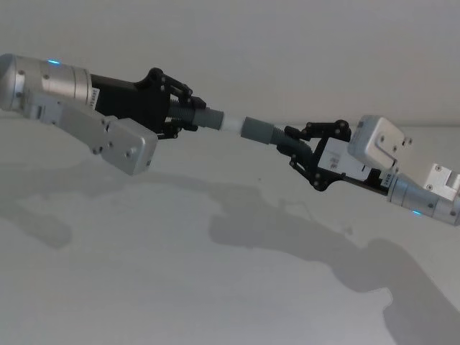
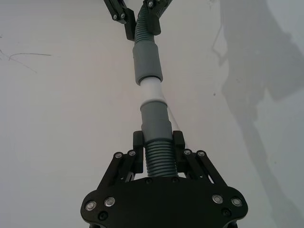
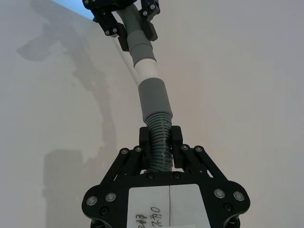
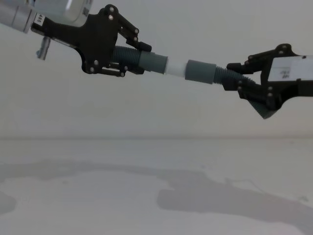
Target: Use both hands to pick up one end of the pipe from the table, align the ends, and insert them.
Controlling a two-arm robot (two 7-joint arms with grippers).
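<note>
Both pipe pieces hang in the air above the table (image 1: 180,302), lined up end to end. My left gripper (image 1: 188,111) (image 2: 157,142) (image 4: 129,56) is shut on the corrugated part of the shorter piece (image 2: 159,159). Its grey cuff (image 1: 213,117) (image 2: 156,121) carries a white tip (image 1: 231,123) (image 2: 153,91) (image 4: 176,68). My right gripper (image 1: 293,141) (image 3: 160,140) (image 4: 237,78) is shut on the corrugated part of the longer piece (image 3: 159,142). That piece's grey socket (image 1: 259,131) (image 3: 153,97) (image 4: 201,72) meets the white tip, whose far end sits in the socket's mouth while a white band still shows.
The table (image 4: 146,196) below carries only the arms' shadows (image 1: 287,237). A plain pale wall (image 4: 161,112) rises behind it. A faint scratch mark (image 2: 28,56) shows on the surface.
</note>
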